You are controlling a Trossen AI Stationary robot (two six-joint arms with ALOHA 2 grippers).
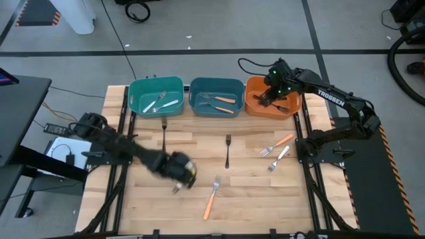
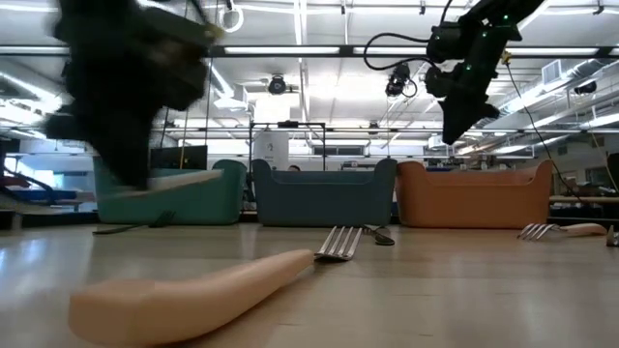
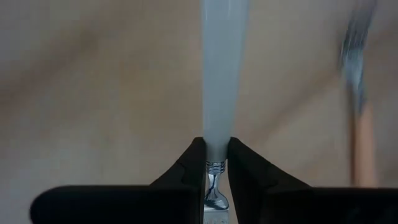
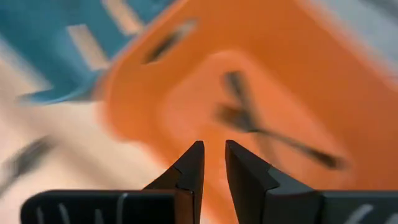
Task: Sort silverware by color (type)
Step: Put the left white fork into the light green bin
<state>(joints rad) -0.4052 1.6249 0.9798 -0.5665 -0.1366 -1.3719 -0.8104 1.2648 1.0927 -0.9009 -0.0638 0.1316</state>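
Note:
My left gripper [image 1: 179,174] [image 3: 216,142] is over the table's near-left middle, shut on a fork with a white handle [image 3: 222,68] and silver head. My right gripper [image 1: 269,96] [image 4: 214,144] hovers over the orange bin [image 1: 252,106], which holds black forks [image 4: 249,118]; its fingers stand a narrow gap apart with nothing between them. The teal bin [image 1: 136,89] holds white forks and the blue bin [image 1: 196,89] orange-handled ones. Lying flat on the table are two black forks [image 1: 163,129] [image 1: 227,149], two orange-handled forks [image 1: 277,145] [image 1: 211,197] and a white one [image 1: 279,158]. My left gripper pinches the white-handled fork between its two fingers where the handle meets the metal neck [image 3: 215,155]. The fingers come from above and lie across the fork. In the low view the pale handle [image 2: 179,180] sits roughly level, clear of the table.
The three bins stand side by side along the table's far edge. An orange-handled fork [image 2: 222,290] lies close to the near edge, just right of my left gripper. Bare wood shows at the near left and near right of the table.

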